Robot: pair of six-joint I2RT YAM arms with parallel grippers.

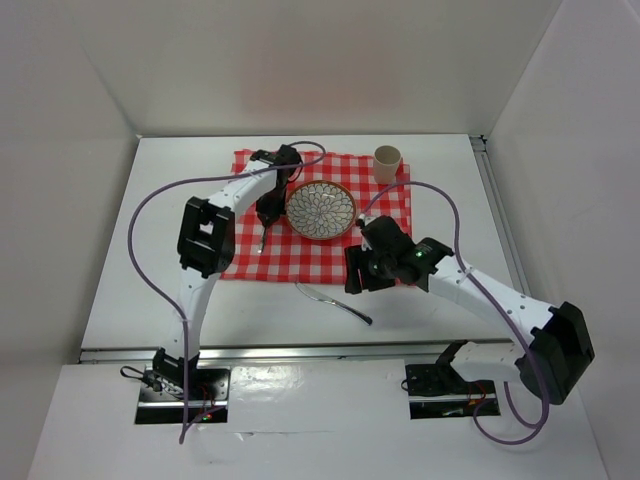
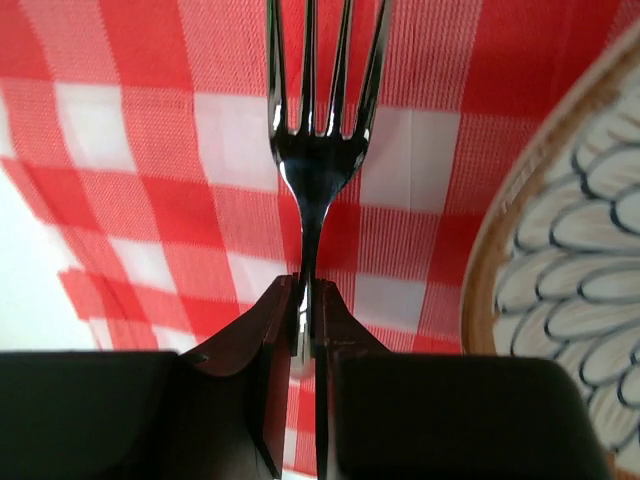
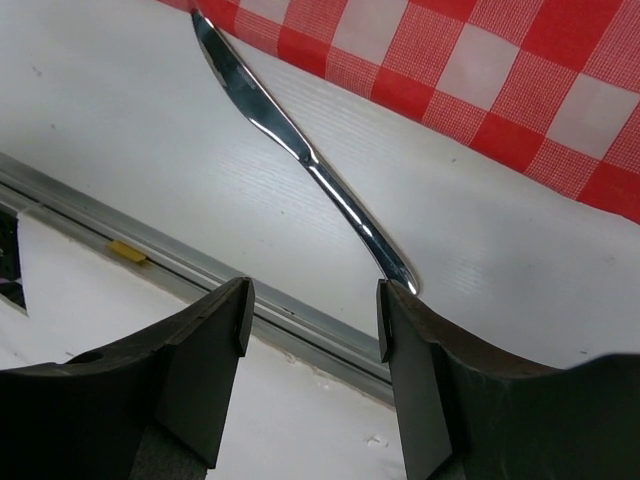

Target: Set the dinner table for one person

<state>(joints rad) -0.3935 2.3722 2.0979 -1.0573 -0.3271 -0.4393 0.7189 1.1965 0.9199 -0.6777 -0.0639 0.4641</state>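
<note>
Left tool (image 2: 305, 300) clamps fork (image 2: 318, 170), perhaps touching the cloth (image 2: 130, 150); right tool (image 3: 312, 320) gapes over knife (image 3: 300, 150) on desk (image 3: 120, 140)

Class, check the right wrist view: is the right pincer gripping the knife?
No: the right pincer stands open and empty, and the knife lies on the table beyond it.

I record the cloth (image 1: 310, 260) as red-and-white check. Plate (image 1: 320, 210): white, dark petal pattern, tan rim. Cup (image 1: 388, 163): beige. Fork (image 2: 312, 170) and knife (image 3: 300, 150) — bright silver. Worktop (image 1: 150, 250): plain white. My left end effector (image 2: 305, 290) and right end effector (image 3: 315, 310) — black.
</note>
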